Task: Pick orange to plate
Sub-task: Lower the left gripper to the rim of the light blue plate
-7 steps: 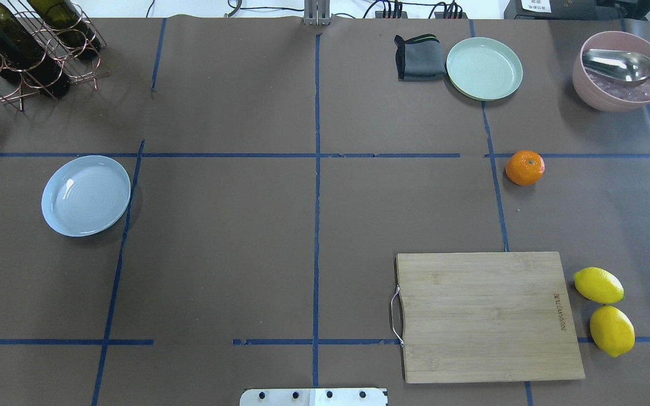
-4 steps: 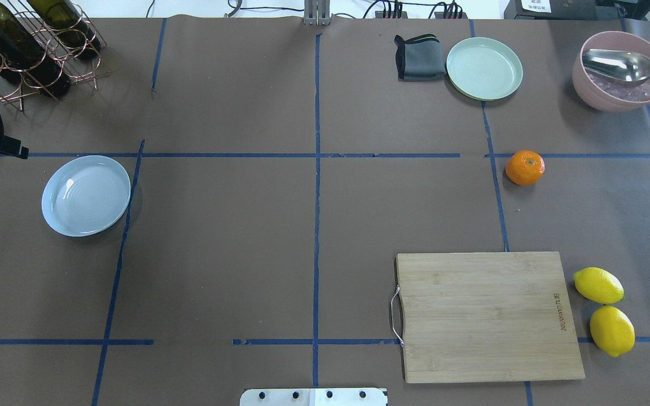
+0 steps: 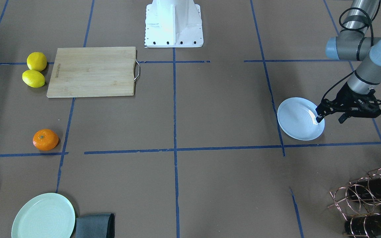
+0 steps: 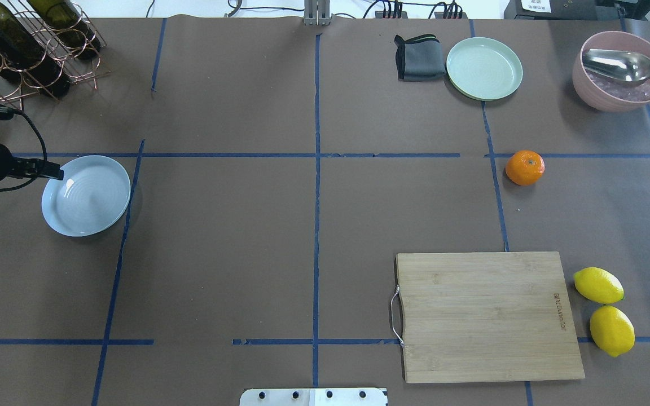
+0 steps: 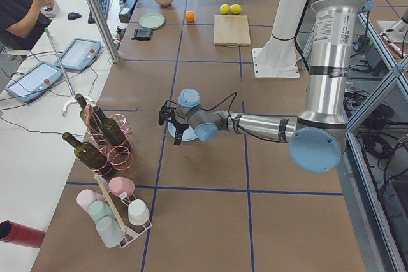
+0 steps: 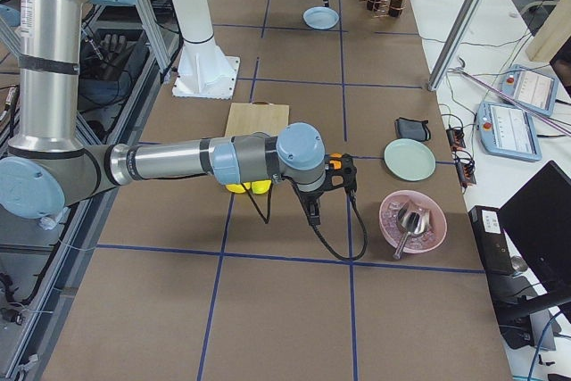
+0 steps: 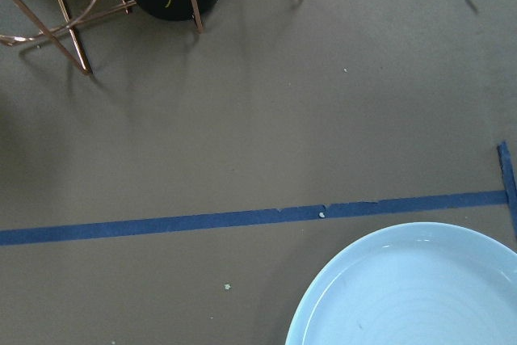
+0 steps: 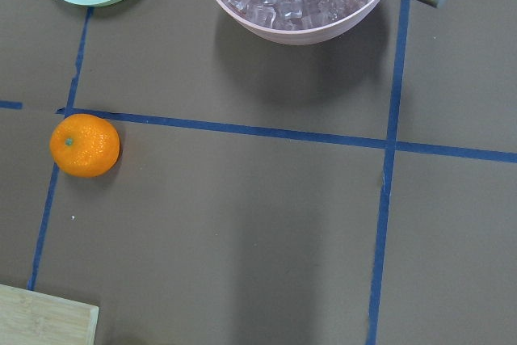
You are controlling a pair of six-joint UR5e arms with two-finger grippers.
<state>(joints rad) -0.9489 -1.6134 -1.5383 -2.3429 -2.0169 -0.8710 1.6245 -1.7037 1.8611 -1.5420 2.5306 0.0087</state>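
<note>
While the orange [image 4: 525, 168] sits on the brown paper covering the table [image 4: 218, 242], right of centre and just right of a blue tape line [image 4: 494, 186], we find the plate [image 4: 86, 195] well apart from it on the left side. Tape lines divide the whole surface into large rectangles.

The left gripper [image 3: 330, 117] hangs over the plate's left rim with its fingers apart and nothing between them. The right gripper [image 6: 312, 210] shows only in the side view, hovering near the orange, and its fingers stand wide apart.

Far right stands a pink bowl [image 4: 621, 84] of ice with a metal scoop [image 4: 621, 65]. Left of it lie a mint plate [image 4: 484, 68] and a folded grey cloth [image 4: 418, 56]. Near right we see a wooden cutting board [image 4: 488, 316] with two lemons [image 4: 598, 285] beside it. A copper wine rack [image 4: 20, 51] fills the far left corner. Beyond the far edge, two teach pendants [image 5: 80, 52] lie by a seated person [image 5: 19, 11].
</note>
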